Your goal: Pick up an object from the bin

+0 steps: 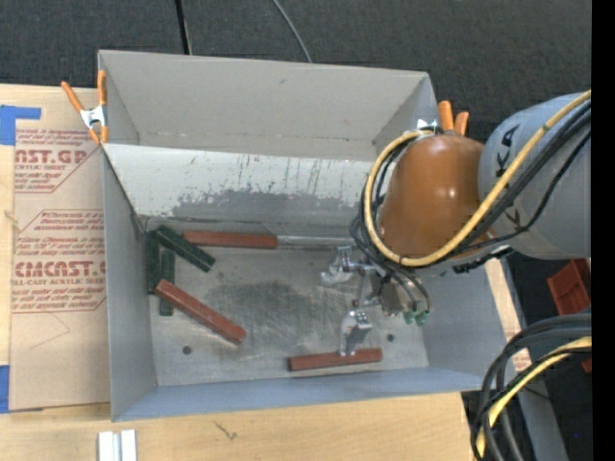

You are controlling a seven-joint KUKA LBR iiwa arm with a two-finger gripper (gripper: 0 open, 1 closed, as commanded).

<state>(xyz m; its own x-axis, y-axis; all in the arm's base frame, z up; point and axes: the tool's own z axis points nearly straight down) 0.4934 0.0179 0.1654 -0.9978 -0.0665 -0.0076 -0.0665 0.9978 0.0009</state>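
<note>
My gripper (349, 299) hangs low over the bin floor at the right, below the arm's orange dome. Its two metal fingers stand apart, one (339, 269) further back and one (356, 328) nearer the front, with only bare floor between them. A red-brown flat bar (334, 359) lies along the front wall, and the front finger ends just above its right half. I cannot tell whether that finger touches the bar.
On the left, another red-brown bar (200, 312) lies slanted. A third (231, 240) rests along the foot of the back wall. Three dark green bars (154, 263) (186, 247) lie crossed in the left back corner. The arm covers the bin's right side.
</note>
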